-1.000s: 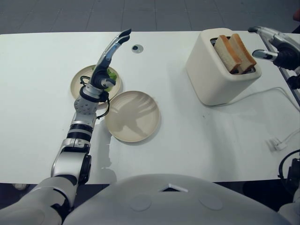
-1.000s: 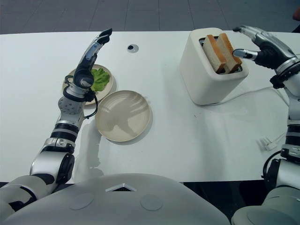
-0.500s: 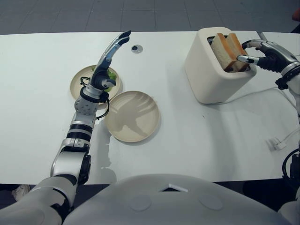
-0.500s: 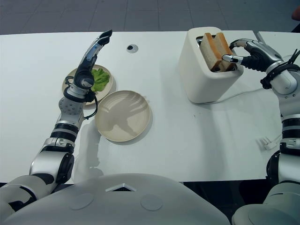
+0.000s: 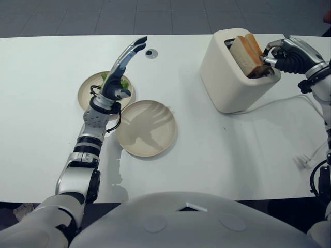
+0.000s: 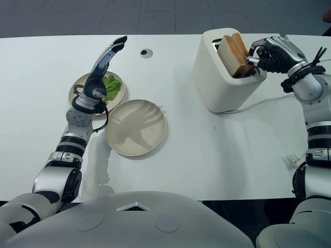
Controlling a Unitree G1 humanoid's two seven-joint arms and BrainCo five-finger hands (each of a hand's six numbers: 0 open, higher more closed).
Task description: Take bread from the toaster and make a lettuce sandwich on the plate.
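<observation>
Both eyes ride high on the head, side by side, looking forward and steeply down onto the white counter (image 5: 217,155). Its far edge runs across at twelve o'clock, with grey floor tiles (image 5: 155,15) beyond. It's a middle-range look, and nearly the counter's full width fits. The two views share almost everything: the empty plate (image 5: 146,127) at centre, the lettuce plate (image 6: 76,85) at ten o'clock, the toaster (image 5: 227,82) with its bread (image 5: 243,51) at two o'clock, the left robot hand (image 5: 121,67) and the right robot hand (image 6: 274,51). In the right eye view it all sits a little further toward nine o'clock, and more of the right arm runs down the three o'clock edge.
</observation>
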